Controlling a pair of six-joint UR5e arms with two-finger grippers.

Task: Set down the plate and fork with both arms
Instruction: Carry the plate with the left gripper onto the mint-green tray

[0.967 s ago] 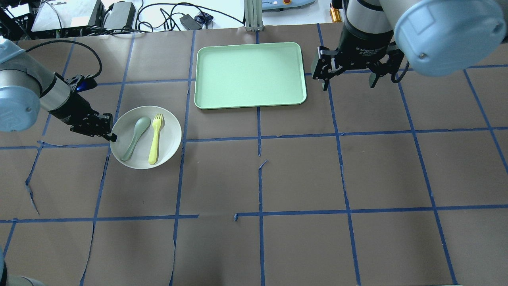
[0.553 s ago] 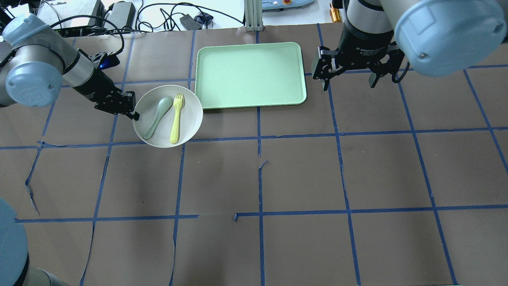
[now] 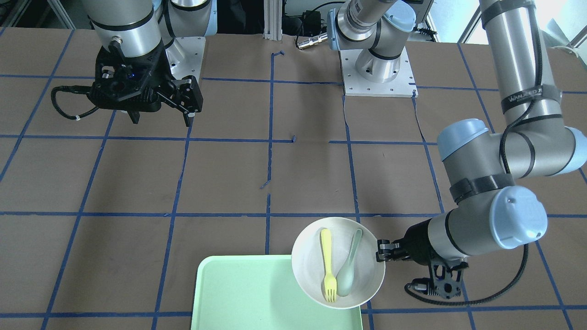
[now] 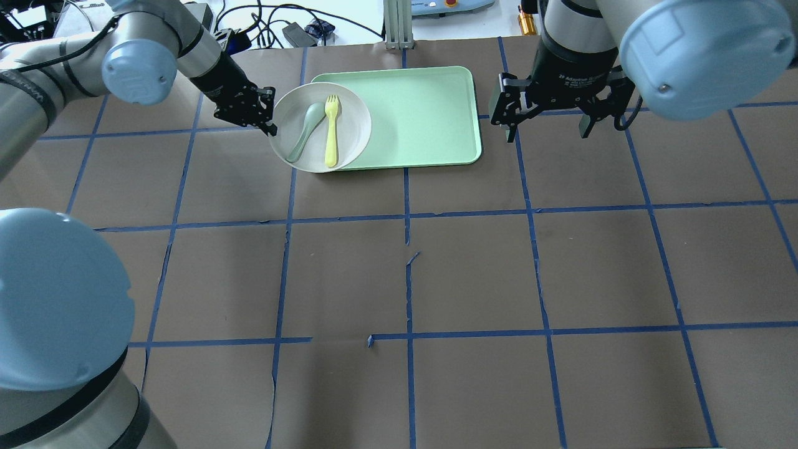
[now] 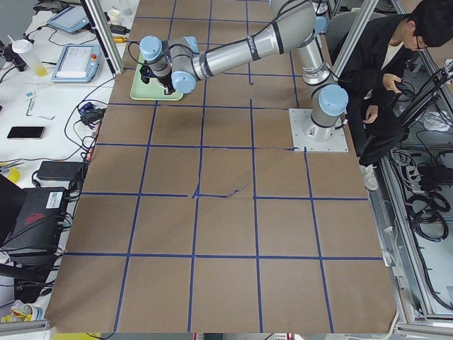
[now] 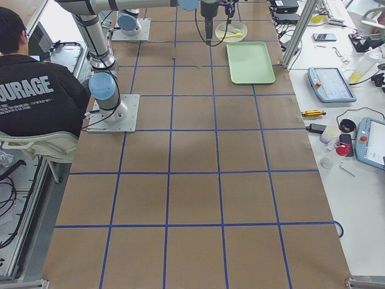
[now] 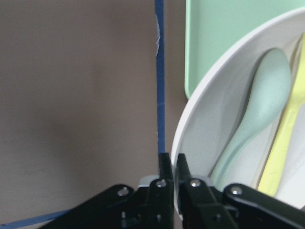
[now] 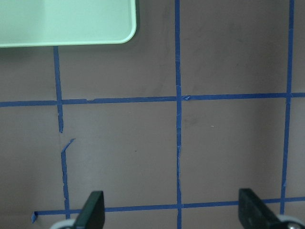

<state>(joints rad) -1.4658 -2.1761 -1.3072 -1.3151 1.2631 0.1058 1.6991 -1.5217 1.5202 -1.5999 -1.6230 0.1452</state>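
The off-white plate [image 4: 353,125] carries the yellow fork [image 4: 331,132] and a grey-green spoon [image 4: 304,134]. My left gripper [image 4: 269,125] is shut on the plate's left rim and holds it over the left end of the mint-green tray [image 4: 418,118]. The left wrist view shows the jaws pinching the plate [image 7: 200,129] at its rim, with the fork [image 7: 286,138] lying in it. In the front-facing view the plate [image 3: 307,263], fork [image 3: 326,268] and left gripper [image 3: 379,256] sit at the tray's corner. My right gripper [image 4: 548,132] is open and empty, hovering right of the tray.
The tray [image 3: 257,298] lies at the table's far middle; its corner shows in the right wrist view [image 8: 62,19]. Brown paper with blue tape lines covers the table. Cables and boxes [image 4: 187,22] lie beyond the far edge. An operator [image 5: 386,64] sits by the robot's base.
My left arm has carried the plate, with fork and spoon in it, from the table's left up and to the right, over the tray's left end. The right arm has not moved.
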